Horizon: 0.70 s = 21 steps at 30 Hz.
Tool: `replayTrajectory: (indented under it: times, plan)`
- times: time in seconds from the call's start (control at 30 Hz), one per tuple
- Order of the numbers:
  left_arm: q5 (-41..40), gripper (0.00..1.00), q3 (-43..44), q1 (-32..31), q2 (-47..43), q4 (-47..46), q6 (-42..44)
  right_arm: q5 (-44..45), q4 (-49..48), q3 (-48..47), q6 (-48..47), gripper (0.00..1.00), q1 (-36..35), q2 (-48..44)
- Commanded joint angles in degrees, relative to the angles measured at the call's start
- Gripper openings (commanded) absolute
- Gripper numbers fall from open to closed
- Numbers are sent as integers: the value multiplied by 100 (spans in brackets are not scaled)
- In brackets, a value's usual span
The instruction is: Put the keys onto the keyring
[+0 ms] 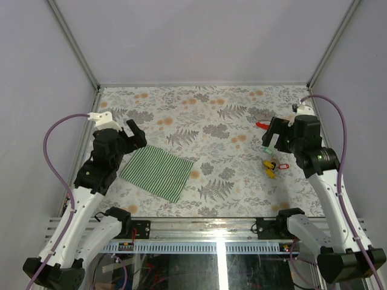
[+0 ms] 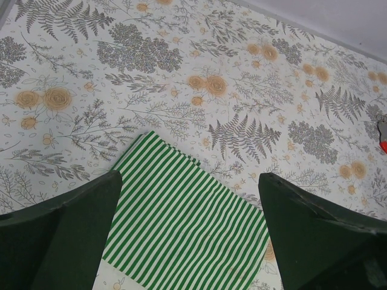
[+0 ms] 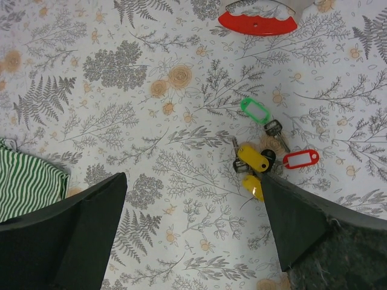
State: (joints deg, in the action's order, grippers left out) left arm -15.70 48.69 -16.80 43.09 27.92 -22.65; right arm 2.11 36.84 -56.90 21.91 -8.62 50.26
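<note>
Right wrist: right end effector [image 3: 193, 178] spread wide, touching nothing.

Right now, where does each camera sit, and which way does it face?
Top: above and behind; faces down on table, left arm, right arm.
Left wrist: on its arm, faces down on the striped cloth; open left gripper shows.
Right wrist: on its arm, faces down on the keys and red keyring; open right gripper shows.
Shared: both wrist views see the cloth.
</note>
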Motion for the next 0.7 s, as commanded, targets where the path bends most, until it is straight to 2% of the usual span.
replayTrajectory:
  times: [0.0, 0.2, 0.47, 0.67]
  plan:
    - [-44, 100, -24, -22, 9, 11, 12, -133, -291, -598, -410, 99, -16, 687]
    - [747, 100, -91, -24, 416, 147, 218, -259, -985, -842, -678, 99, -12, 1975]
    - [976, 100, -182, -68, 506, 87, 232, -715, -1422, -1606, -1040, 100, 63, 3670]
    - [931, 100, -173, -182, 641, 64, 253, -678, -1581, -1985, -1178, 99, 126, 4611]
